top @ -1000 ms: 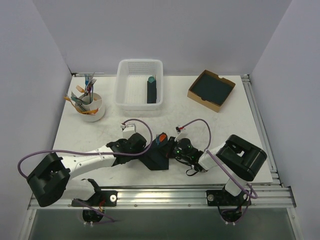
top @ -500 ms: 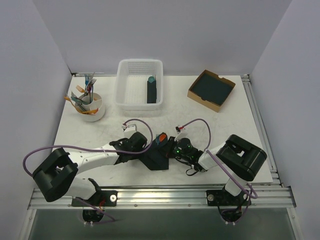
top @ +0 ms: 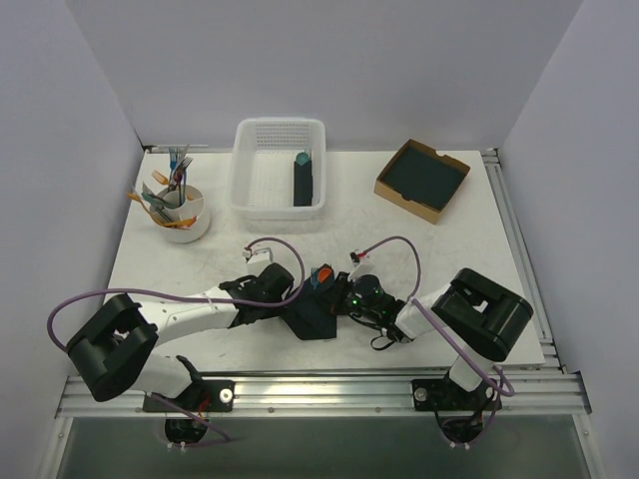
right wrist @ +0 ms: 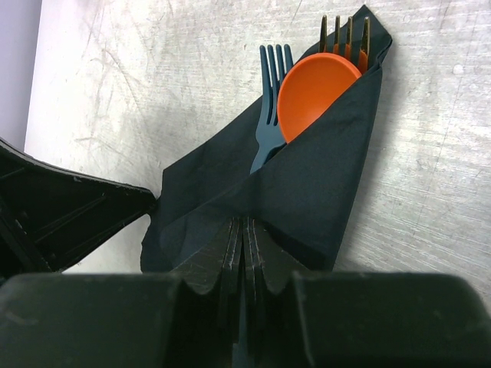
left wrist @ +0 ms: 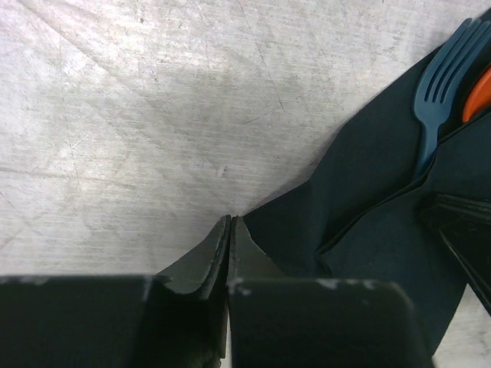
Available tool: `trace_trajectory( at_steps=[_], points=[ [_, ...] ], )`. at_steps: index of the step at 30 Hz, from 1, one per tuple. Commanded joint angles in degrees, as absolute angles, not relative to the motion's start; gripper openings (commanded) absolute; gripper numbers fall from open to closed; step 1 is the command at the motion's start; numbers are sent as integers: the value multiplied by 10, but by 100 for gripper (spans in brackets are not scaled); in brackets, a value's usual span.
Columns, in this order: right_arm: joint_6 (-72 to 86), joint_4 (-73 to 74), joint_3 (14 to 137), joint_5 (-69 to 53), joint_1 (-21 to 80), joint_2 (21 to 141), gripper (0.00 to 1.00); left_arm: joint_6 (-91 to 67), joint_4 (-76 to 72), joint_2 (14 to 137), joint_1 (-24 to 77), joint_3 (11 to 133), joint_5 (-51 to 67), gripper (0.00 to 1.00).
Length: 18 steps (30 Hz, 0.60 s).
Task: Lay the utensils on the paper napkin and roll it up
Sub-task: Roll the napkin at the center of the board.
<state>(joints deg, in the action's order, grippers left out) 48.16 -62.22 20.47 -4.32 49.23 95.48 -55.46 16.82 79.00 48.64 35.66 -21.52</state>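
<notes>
The dark paper napkin (top: 318, 317) lies folded near the table's front, between both arms. An orange spoon (right wrist: 318, 92), a teal fork (right wrist: 268, 100) and the tines of another fork (right wrist: 344, 34) stick out of its far end. In the top view the utensils (top: 321, 276) show as an orange spot. My right gripper (right wrist: 244, 224) is shut on the napkin's (right wrist: 322, 176) folded near edge. My left gripper (left wrist: 231, 221) is shut with its tips at the napkin's (left wrist: 368, 169) left corner, pinching it. In the top view the left gripper (top: 288, 304) and right gripper (top: 339, 302) flank the napkin.
A white basket (top: 262, 190) at the back holds a dark roll with a teal tip (top: 303, 180). A cardboard box of dark sheets (top: 421, 178) sits back right. A white cup of mixed utensils (top: 180, 212) stands back left.
My left gripper has closed from wide open onto the napkin's left corner, and its arm has edged forward. The right gripper and the napkin have stayed put.
</notes>
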Motion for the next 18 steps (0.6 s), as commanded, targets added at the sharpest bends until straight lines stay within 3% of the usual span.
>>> trace_trajectory(
  at_steps=[1,18],
  points=[
    [475,-606,218,-40,498,958,3,-557,187,796,484,362,-229,3],
    [493,-564,229,25,520,940,0,-460,204,793,435,441,-224,2]
  ],
)
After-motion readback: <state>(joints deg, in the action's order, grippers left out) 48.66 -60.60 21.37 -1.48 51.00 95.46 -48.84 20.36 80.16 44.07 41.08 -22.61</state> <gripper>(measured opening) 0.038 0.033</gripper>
